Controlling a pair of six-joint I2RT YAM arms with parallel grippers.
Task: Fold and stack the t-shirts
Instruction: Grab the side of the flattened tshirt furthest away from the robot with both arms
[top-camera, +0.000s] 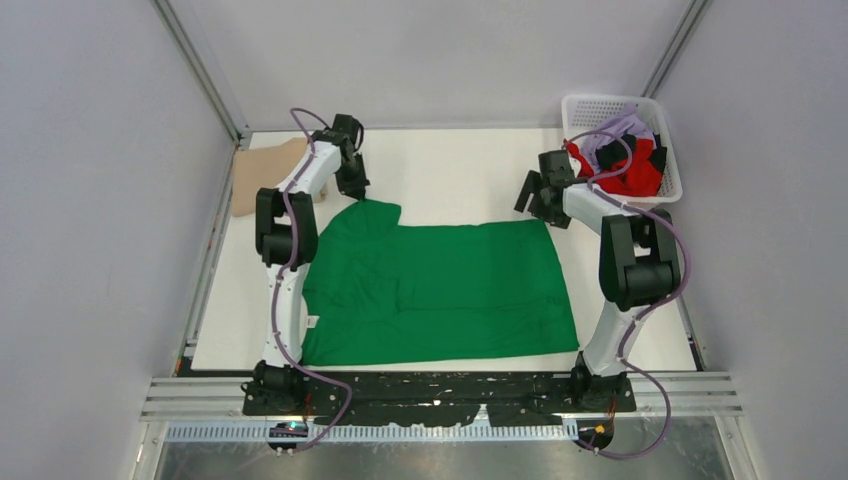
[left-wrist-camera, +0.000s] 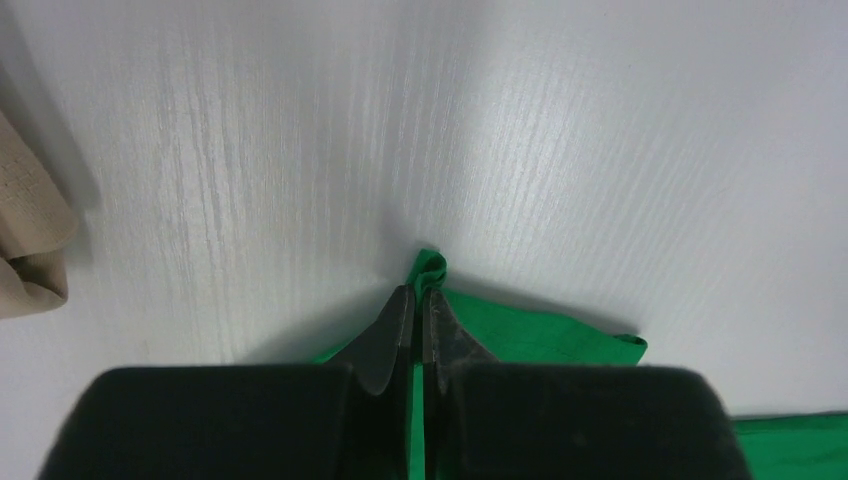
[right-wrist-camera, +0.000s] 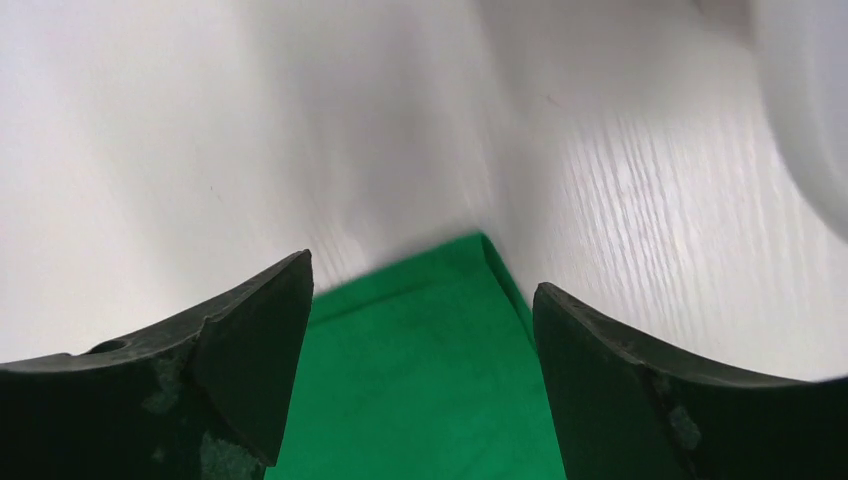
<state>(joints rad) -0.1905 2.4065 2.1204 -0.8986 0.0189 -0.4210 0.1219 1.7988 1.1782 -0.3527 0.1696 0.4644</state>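
Observation:
A bright green t-shirt (top-camera: 440, 290) lies spread on the white table, its small white neck label (top-camera: 311, 321) at the near left. My left gripper (top-camera: 357, 190) is shut on the shirt's far left corner; the wrist view shows green cloth (left-wrist-camera: 430, 270) pinched between its fingertips (left-wrist-camera: 395, 325). My right gripper (top-camera: 537, 205) is open, just above the shirt's far right corner (right-wrist-camera: 440, 350), holding nothing. A tan shirt (top-camera: 265, 175) lies folded at the far left. Red (top-camera: 625, 175), lilac (top-camera: 610, 145) and black (top-camera: 612, 152) shirts sit in the basket.
A white lattice basket (top-camera: 590, 105) stands at the back right corner. Grey walls close in on the left, right and back. The tan shirt's edge shows at the left of the left wrist view (left-wrist-camera: 30, 240). The arms' bases sit on a black plate (top-camera: 440, 395).

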